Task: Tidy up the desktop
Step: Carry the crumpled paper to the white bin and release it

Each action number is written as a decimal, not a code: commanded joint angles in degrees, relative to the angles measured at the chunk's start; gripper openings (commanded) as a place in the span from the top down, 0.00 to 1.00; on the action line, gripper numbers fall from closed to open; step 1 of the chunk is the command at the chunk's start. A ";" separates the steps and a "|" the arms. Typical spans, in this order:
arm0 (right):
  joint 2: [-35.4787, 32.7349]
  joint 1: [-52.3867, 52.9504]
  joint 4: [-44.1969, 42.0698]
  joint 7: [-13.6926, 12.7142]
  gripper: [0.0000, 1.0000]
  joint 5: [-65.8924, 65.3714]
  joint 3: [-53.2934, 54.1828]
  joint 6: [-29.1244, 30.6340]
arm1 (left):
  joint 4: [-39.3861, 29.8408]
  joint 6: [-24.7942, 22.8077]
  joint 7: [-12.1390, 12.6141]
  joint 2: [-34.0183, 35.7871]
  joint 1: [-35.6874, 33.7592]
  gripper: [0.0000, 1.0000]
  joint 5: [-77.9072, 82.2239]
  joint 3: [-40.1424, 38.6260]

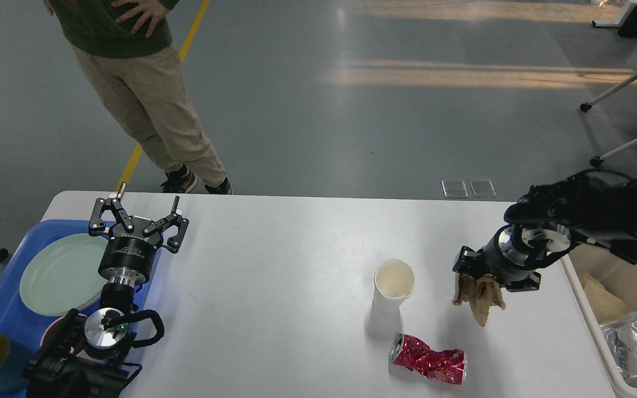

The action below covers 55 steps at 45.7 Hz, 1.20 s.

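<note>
Right tool clamps crumpled brown paper above desktop.

A lab or test hall: beyond the white tabletop stretches bare grey floor with a yellow line, where an onlooker stands.

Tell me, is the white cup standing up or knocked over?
Standing up. The white cup sits on its base on the desktop, its round open mouth facing upward. The inside looks empty.
</note>
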 commanded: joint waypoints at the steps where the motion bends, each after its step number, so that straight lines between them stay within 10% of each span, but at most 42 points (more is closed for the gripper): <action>1: -1.80 14.60 10.83 0.44 1.00 0.01 -5.48 5.06 | -0.08 0.00 0.00 0.00 -0.08 0.04 0.00 0.00; 16: -5.23 41.60 33.25 0.27 1.00 -0.60 -10.59 16.05 | 0.01 0.09 0.00 0.00 0.01 0.04 0.00 0.00; 27: -8.74 42.49 33.26 0.18 1.00 -1.22 -16.29 15.36 | 0.01 0.00 0.00 0.00 0.01 0.04 0.00 0.00; 42: -24.56 16.23 10.17 0.27 1.00 -7.63 -18.06 1.57 | 0.01 0.09 0.00 0.00 0.01 0.04 0.00 0.00; 55: -24.13 -24.02 -21.48 0.44 1.00 -7.37 3.37 -9.34 | 0.01 0.09 0.00 0.00 0.01 0.04 0.00 0.00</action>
